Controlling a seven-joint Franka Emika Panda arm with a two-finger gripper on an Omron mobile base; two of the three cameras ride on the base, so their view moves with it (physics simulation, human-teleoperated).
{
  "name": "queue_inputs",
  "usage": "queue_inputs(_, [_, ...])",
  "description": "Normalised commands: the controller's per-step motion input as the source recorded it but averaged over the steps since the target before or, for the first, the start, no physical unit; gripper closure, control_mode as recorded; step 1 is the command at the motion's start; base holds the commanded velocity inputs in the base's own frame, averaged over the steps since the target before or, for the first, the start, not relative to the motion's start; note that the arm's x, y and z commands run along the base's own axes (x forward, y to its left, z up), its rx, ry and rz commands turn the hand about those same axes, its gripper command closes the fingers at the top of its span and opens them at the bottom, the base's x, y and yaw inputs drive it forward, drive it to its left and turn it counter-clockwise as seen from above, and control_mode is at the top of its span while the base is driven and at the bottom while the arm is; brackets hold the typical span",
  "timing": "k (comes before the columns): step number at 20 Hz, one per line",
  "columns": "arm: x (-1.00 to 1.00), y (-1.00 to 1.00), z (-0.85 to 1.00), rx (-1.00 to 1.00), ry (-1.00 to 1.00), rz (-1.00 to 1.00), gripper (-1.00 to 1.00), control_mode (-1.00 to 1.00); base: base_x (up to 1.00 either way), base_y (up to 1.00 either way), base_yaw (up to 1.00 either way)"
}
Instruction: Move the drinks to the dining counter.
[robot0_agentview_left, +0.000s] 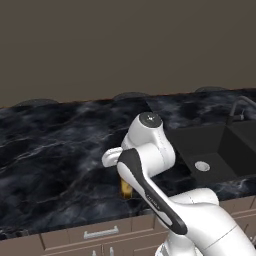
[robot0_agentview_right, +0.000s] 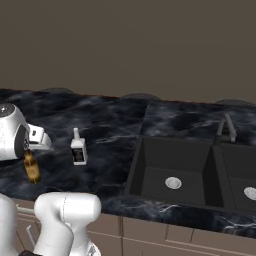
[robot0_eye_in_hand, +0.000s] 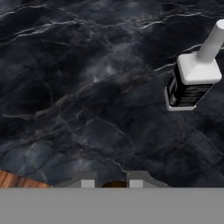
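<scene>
The amber beer bottle (robot0_agentview_right: 32, 168) stands upright at the front edge of the dark marble surface (robot0_agentview_right: 110, 125), long axis vertical, its neck directly beneath the gripper (robot0_eye_in_hand: 112, 183), which is open above it; the white bottle (robot0_agentview_right: 78, 148) stands just beside, toward the sink (robot0_agentview_right: 172, 170).

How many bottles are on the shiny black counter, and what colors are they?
Amber bottles: 1, the amber beer bottle, standing on the counter under the tool
White bottles: 1, the white bottle, standing on the counter
Total: 2 bottles
</scene>
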Motion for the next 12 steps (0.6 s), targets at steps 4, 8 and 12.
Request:
queue_inputs(4, [0.05,0.0,-0.1,0.0,-0.04,0.0,1.0,-1.0,0.0,0.0,0.0])
queue_inputs(8, [0.07,0.0,-0.2,0.0,-0.05,0.0,1.0,-1.0,0.0,0.0,0.0])
queue_inputs(12, [0.1,0.0,-0.24,0.0,-0.02,0.0,1.0,-1.0,0.0,0.0,0.0])
